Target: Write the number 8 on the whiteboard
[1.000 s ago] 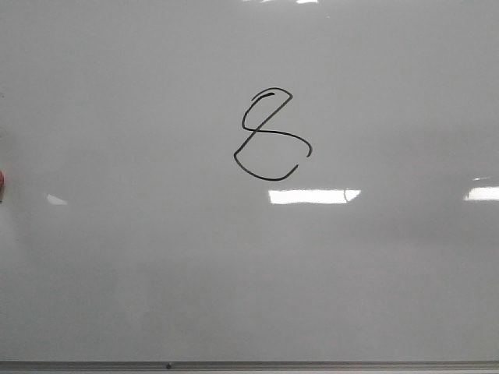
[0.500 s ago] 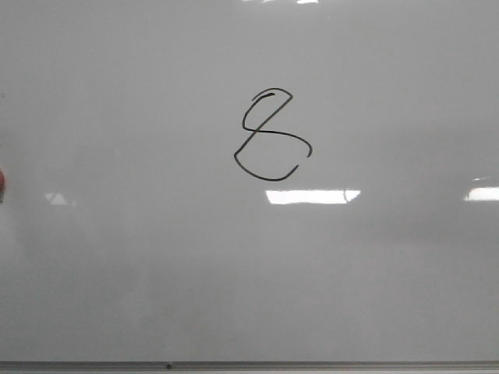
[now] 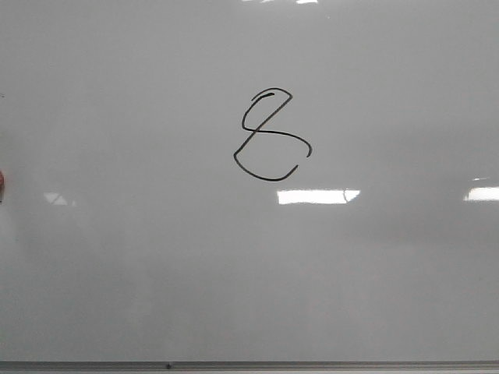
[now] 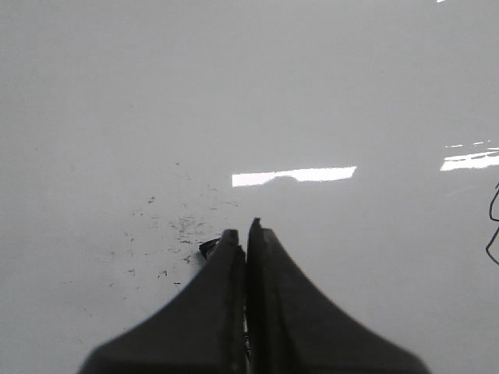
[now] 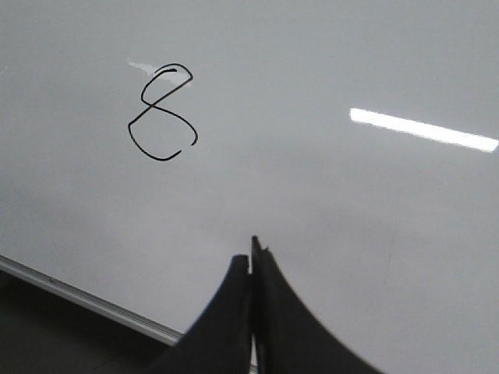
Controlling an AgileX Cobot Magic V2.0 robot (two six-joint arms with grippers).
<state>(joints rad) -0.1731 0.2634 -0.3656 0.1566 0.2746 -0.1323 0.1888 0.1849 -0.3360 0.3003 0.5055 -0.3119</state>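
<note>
The whiteboard (image 3: pixel 390 93) fills the front view, glossy white-grey with bright light reflections. The number 8 (image 3: pixel 277 133), a thin black angular figure with an unclosed lower loop, is drawn a little above the board's middle. It also shows in the right wrist view (image 5: pixel 168 115). My right gripper (image 5: pixel 251 261) is shut and empty, over the board near its frame edge, apart from the 8. My left gripper (image 4: pixel 243 230) is shut and empty over the board by a black object. Neither gripper shows in the front view.
A thin grey metal frame edge (image 3: pixel 249 364) runs along the board's near side and shows in the right wrist view (image 5: pixel 86 300). Small dark specks (image 4: pixel 179 226) dot the board by the left gripper. A red thing (image 3: pixel 1 185) peeks in at the left edge.
The light reflections on the board shift slightly, and my left gripper has moved up and sideways. The 8 is unchanged.
</note>
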